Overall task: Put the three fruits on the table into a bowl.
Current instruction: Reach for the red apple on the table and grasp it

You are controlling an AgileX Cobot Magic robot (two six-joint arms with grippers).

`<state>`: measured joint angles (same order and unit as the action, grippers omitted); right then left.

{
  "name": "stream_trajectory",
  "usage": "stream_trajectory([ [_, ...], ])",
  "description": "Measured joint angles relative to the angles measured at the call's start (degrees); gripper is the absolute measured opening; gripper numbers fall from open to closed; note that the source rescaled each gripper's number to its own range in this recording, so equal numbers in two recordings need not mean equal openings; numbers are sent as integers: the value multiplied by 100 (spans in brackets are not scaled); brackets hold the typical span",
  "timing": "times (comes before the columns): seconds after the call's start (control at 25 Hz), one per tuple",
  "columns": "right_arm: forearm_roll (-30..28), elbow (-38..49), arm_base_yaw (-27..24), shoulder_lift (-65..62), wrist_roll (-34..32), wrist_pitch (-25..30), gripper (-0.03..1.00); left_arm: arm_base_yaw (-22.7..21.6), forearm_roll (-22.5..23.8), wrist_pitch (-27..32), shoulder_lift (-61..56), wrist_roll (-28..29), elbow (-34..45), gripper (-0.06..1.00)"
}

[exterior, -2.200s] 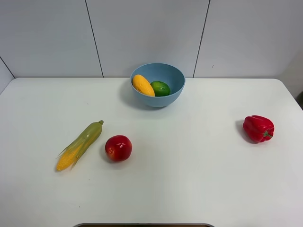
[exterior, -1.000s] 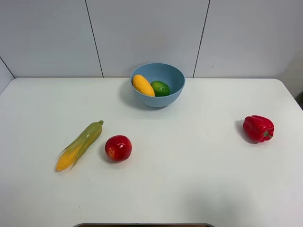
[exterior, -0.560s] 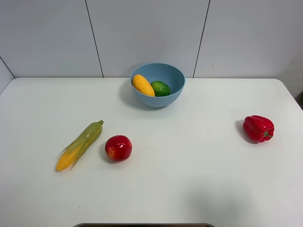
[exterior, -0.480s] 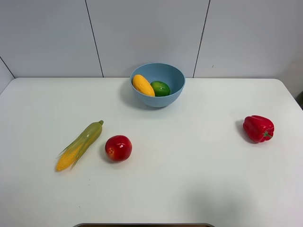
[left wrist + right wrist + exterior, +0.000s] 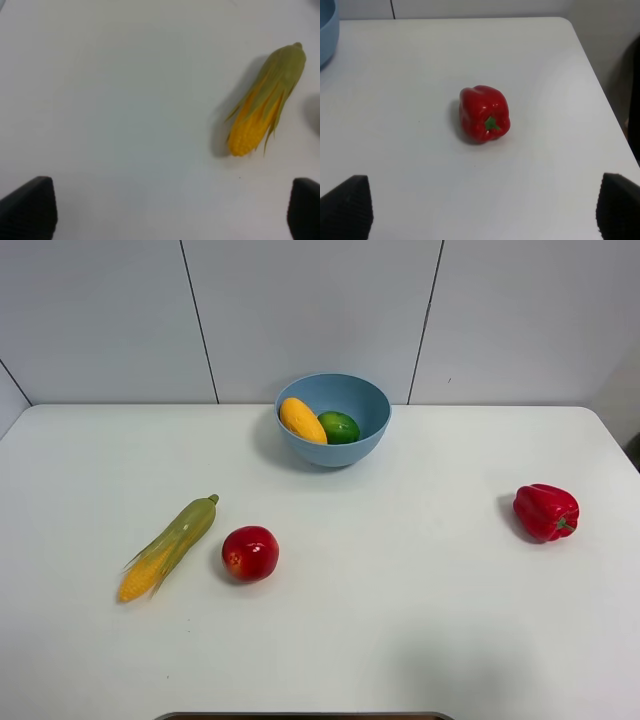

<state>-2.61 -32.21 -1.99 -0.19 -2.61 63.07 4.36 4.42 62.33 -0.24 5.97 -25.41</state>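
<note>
Red, glossy round apple [image 5: 250, 553] sits on white table [image 5: 420, 630] beside corn [image 5: 170, 545].

1. Table [image 5: 420, 640]: white, smooth top, rounded corners. From my station I see it spread beneath the left gripper [image 5: 165, 215] and the right gripper [image 5: 482, 210].
2. Wall [image 5: 310, 310]: pale grey panels with thin dark seams between them, standing just past the table's far edge, ahead of both grippers.
3. Dark gap [image 5: 632, 100]: off the table's side edge, outboard of the right gripper. I cannot tell what is in it.
4. Light: even and soft, with faint shadows on the tabletop.
</note>
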Motion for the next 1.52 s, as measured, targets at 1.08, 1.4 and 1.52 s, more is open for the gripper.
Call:
stream_trajectory([
  [1.08,0,0,0,0,0,-2,100,0,-19,-6,95,-94,-66,86],
  [1.4,0,0,0,0,0,-2,100,0,-21,-155,2014,-723,-1293,86],
  [1.52,0,0,0,0,0,-2,100,0,-503,-273,2873,-1350,-1982,86],
])
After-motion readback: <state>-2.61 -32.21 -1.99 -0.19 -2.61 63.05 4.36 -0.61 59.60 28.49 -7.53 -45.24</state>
